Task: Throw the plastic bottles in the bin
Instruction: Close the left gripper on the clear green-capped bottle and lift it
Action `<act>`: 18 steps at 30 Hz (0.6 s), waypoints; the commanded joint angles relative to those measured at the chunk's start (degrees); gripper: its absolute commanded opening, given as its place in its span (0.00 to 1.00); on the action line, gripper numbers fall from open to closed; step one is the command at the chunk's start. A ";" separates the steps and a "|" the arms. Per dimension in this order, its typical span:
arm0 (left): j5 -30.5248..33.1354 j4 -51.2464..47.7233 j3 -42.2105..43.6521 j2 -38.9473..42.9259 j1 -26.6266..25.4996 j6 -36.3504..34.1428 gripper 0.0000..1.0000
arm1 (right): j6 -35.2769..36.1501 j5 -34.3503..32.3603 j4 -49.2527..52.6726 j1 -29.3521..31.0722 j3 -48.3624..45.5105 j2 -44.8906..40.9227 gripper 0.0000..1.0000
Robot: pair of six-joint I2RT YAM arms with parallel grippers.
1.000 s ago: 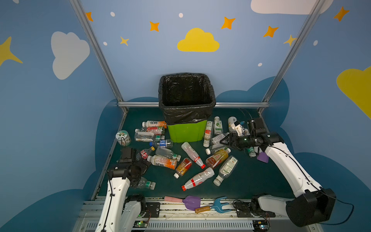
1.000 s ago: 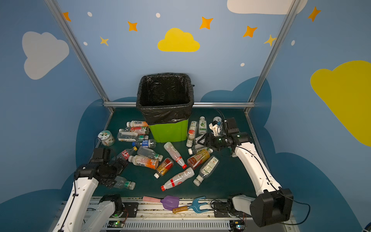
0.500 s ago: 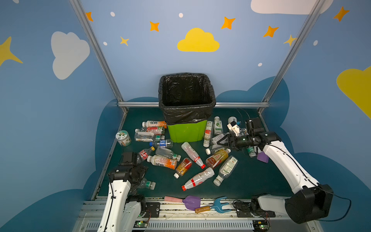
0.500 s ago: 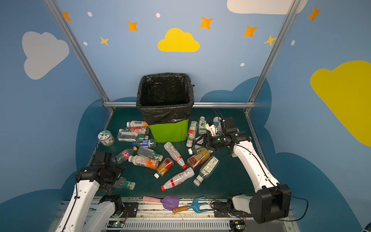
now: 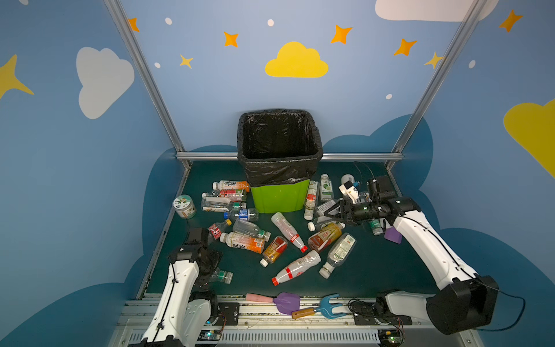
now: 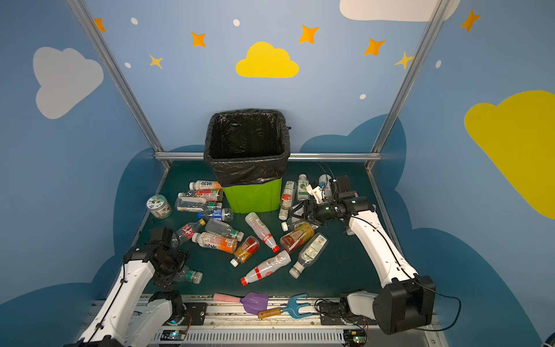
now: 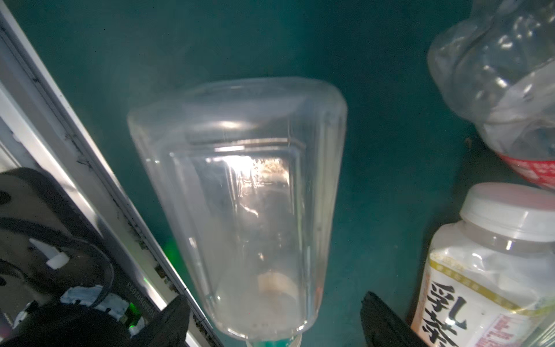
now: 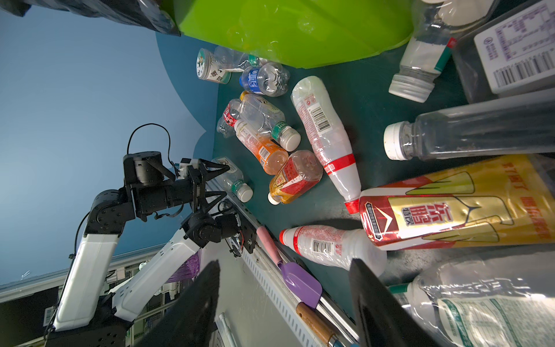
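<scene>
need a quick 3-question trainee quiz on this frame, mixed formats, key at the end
1. True or false: the bin stands upright.
2. In the left wrist view, what lies between the fingers of the left gripper? A) a purple shovel B) a clear bottle C) a jar
3. Short answer: what is the right gripper holding?
Key: 1 true. 2 B. 3 nothing; its fingers stand apart with nothing between them.
</scene>
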State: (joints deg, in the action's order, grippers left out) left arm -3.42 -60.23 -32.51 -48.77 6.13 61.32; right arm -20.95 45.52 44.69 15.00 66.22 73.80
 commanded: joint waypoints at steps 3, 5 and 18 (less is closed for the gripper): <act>-0.83 0.73 1.57 -1.93 1.34 -1.10 0.89 | -0.06 0.57 -0.49 -0.46 -0.74 -0.26 0.67; -1.05 1.38 1.57 -2.99 1.60 -1.45 0.87 | -0.06 0.49 -0.43 -0.51 -0.74 -0.22 0.67; -2.36 6.50 1.25 -9.81 2.22 -3.81 0.76 | -0.50 -0.07 -0.60 -1.51 -1.03 1.16 0.67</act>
State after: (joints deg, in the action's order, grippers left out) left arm -5.48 -54.83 -31.22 -57.74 8.14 58.70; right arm -21.21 45.47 44.36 13.78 65.45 74.17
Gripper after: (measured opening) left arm 0.774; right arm 0.674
